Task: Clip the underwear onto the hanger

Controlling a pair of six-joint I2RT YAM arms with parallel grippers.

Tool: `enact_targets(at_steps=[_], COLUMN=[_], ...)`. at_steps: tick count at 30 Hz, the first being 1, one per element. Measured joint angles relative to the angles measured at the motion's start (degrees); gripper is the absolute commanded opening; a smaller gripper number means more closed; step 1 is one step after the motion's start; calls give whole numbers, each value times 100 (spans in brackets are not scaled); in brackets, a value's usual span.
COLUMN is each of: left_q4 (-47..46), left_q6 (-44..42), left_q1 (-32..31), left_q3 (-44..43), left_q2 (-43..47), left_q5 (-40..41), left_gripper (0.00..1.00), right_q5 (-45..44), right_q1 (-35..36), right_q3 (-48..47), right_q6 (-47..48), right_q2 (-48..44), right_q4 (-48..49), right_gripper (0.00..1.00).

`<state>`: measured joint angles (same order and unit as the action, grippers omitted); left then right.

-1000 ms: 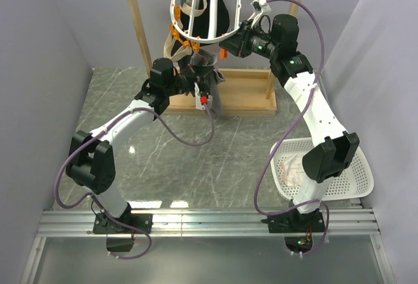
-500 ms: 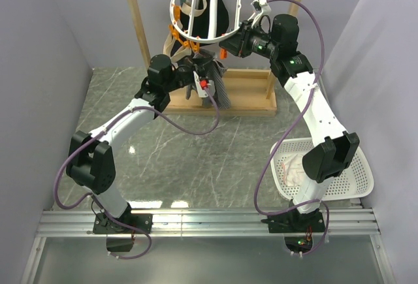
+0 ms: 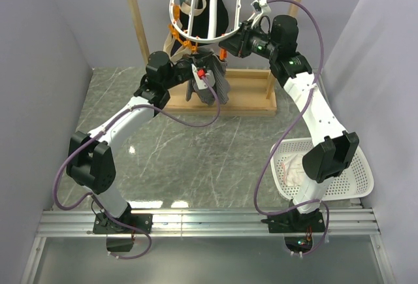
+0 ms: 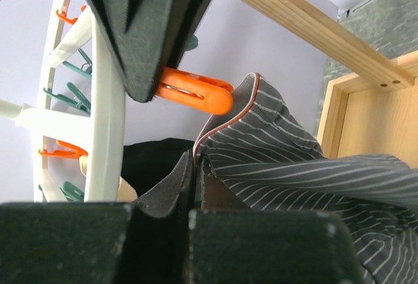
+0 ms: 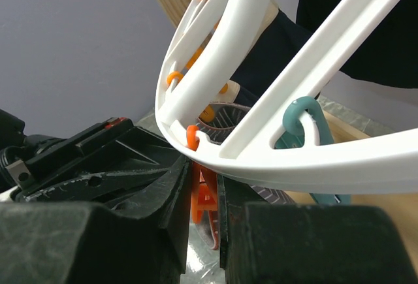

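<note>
The white ring hanger (image 3: 204, 36) hangs from the wooden frame, with orange and teal clothespins dangling from it. My left gripper (image 4: 196, 165) is shut on the hem of the grey striped underwear (image 4: 294, 166), holding it up just under the ring (image 4: 106, 121). The rest of the underwear (image 3: 212, 88) droops below. My right gripper (image 5: 222, 196) is shut on an orange clothespin (image 5: 208, 196) that dangles from the hanger rim (image 5: 313, 163). That clothespin's tip (image 4: 196, 93) sits just above the raised hem, close to it but not touching.
The wooden frame (image 3: 138, 29) stands at the back with its base (image 3: 248, 101) on the table. A dark garment (image 3: 214, 11) hangs inside the ring. A white basket (image 3: 346, 179) holding a pinkish-white cloth (image 3: 294, 166) sits front right. Grey walls close both sides.
My left gripper has risen, lifting the underwear closer to the hanger rim. The right gripper has stayed put on the orange clothespin.
</note>
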<state>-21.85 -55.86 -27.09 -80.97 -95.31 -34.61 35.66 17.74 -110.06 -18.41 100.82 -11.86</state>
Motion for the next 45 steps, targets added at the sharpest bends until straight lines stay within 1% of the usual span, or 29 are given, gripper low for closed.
enact_targets(at_steps=[6, 21, 35, 45], left_q4=[33, 260, 378, 417], left_q6=[280, 907, 1620, 2033], left_q1=[0, 0, 0, -20], left_q3=[-162, -577, -868, -918], left_q2=[-13, -131, -315, -321], left_q5=[15, 168, 485, 503], left_gripper=[0, 0, 0, 0], right_q5=[-20, -103, -122, -439], right_q1=[0, -2, 0, 42], right_q3=[195, 960, 1071, 1528], right_q6=[2, -28, -151, -323], right_q2=[0, -136, -140, -299], right_q4=[291, 1384, 1600, 2188], right_gripper=[0, 0, 0, 0])
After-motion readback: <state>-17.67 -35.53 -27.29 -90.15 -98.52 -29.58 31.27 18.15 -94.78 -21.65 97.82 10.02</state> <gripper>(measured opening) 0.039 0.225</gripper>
